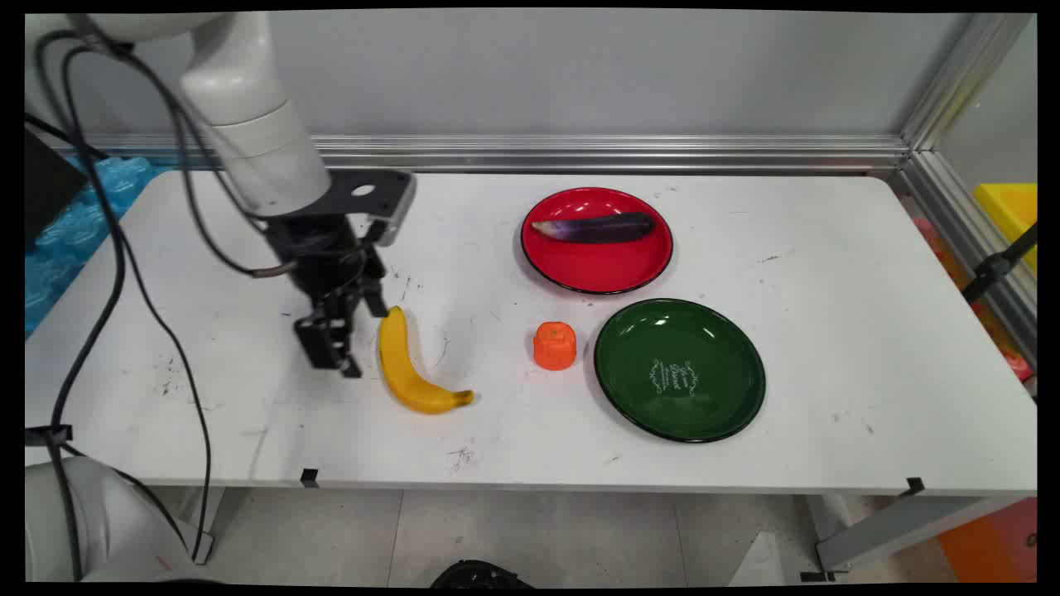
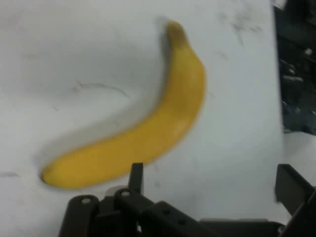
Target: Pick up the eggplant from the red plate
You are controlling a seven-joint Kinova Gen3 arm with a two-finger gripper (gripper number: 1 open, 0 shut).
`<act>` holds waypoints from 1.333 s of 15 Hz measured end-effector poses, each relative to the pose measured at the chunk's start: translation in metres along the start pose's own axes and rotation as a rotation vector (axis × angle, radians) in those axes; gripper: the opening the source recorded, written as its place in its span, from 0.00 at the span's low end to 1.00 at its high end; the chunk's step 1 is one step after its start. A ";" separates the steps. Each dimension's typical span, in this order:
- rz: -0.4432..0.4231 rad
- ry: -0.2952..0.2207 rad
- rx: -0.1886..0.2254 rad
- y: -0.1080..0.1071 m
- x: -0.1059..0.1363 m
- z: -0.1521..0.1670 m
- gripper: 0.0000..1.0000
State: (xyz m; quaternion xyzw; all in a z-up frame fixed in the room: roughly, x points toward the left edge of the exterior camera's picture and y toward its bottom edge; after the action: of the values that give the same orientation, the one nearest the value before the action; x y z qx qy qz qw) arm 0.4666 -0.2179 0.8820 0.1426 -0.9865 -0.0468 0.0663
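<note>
Your table (image 1: 828, 248) is big and mostly bare, so anything nudged can slide or roll far. The arm (image 1: 257, 141) comes in from upper left with cables (image 1: 116, 273) hanging low near the left edge; those could snag or drag if you swing wide. Green plate (image 1: 679, 368) sits right of centre, nothing on it; red plate (image 1: 596, 240) behind it has the eggplant (image 1: 595, 227), which lies loose and could roll off if bumped. Banana (image 1: 411, 364) lies flat left of centre, curved, stem end toward the front. Gripper (image 1: 344, 335) hangs well above the table, to its left, jaws open, banana not between them: in the hand view the banana (image 2: 143, 133) sits off to one side of the fingers (image 2: 136, 177), so closing here misses it. Orange piece (image 1: 554, 345) stands near the green plate, well apart from the gripper; a pushed banana could knock it.
</note>
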 end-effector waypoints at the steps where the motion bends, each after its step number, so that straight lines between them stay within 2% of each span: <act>1: 0.005 0.008 0.014 -0.007 0.006 0.001 1.00; 6: 0.032 0.049 0.096 -0.052 0.036 0.005 1.00; 11: 0.046 0.129 0.208 -0.120 0.084 0.009 1.00; 13: 0.045 0.156 0.236 -0.142 0.099 0.010 1.00; 20: 0.013 0.244 0.281 -0.209 0.138 0.024 1.00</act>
State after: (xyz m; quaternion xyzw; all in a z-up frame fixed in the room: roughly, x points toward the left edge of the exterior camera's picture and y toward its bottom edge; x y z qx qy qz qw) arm 0.3892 -0.4556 0.8508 0.1489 -0.9687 0.1096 0.1654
